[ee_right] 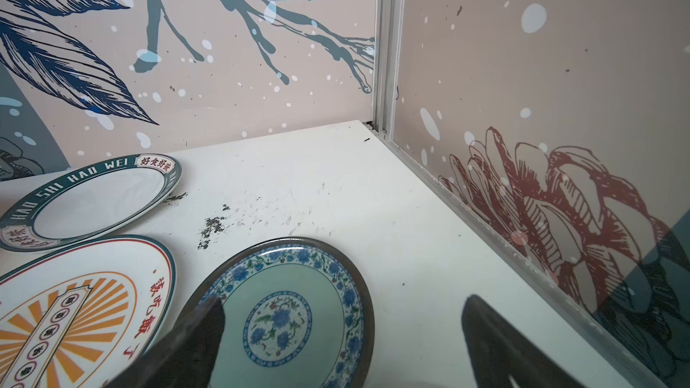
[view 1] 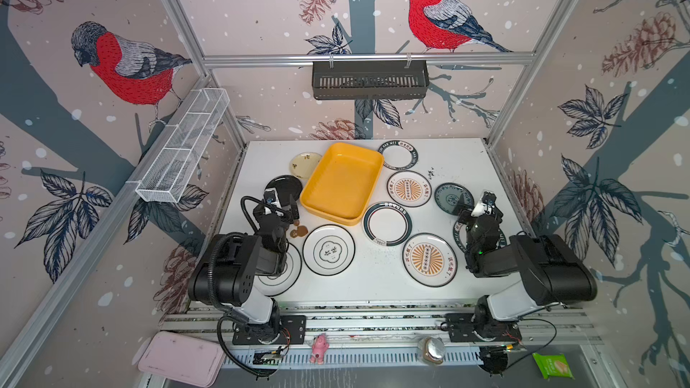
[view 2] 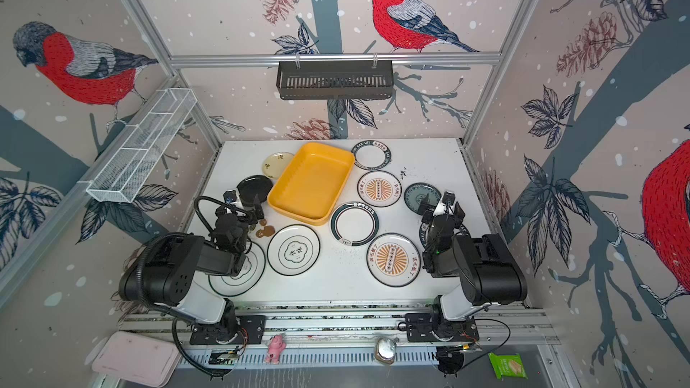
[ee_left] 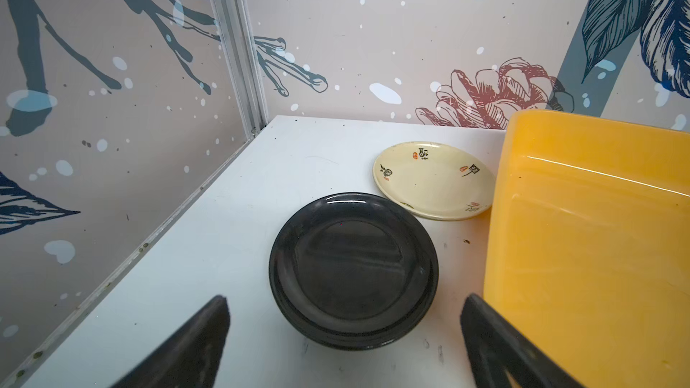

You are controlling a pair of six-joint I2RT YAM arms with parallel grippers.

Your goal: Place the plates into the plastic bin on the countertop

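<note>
Nothing is being held in the yellow-orange rectangular plastic bin (view 1: 341, 184); all round plates (view 1: 328, 250) are lying outside it. The left gripper (ee_left: 345, 300) and right gripper (ee_right: 343, 301) are being held wide open, empty.

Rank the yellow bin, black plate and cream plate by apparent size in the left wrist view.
1. yellow bin, partly out of frame
2. black plate, nearer the camera
3. cream plate, farther back, so this gap is unsure
</note>
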